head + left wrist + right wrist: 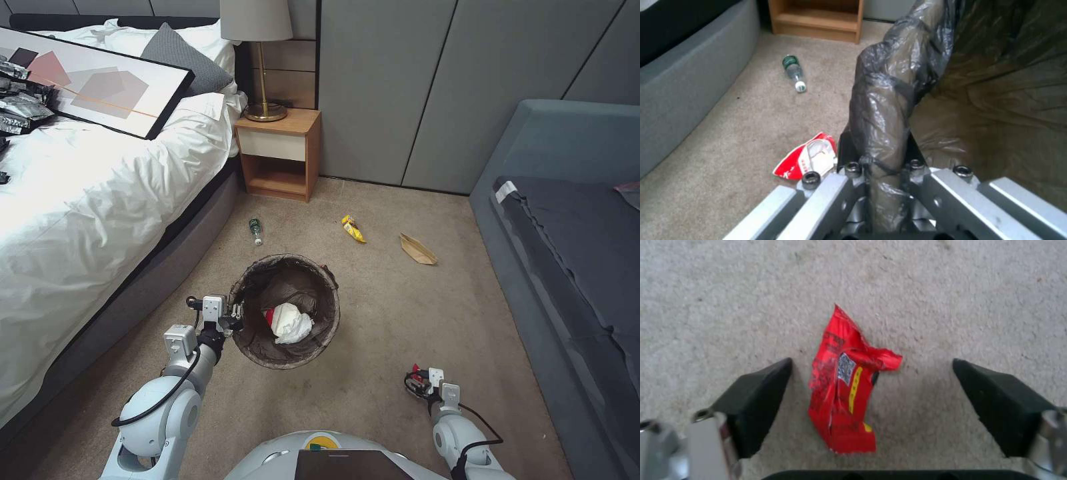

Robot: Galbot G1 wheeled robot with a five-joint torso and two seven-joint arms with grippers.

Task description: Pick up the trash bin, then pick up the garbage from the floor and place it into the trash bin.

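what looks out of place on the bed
A framed picture lies flat on the bed with one corner hanging over the white duvet, and crumpled silvery wrappers sit heaped beside it.

Even, soft indoor light, glare on the white bedding [100, 193], both wrist views fairly clear.
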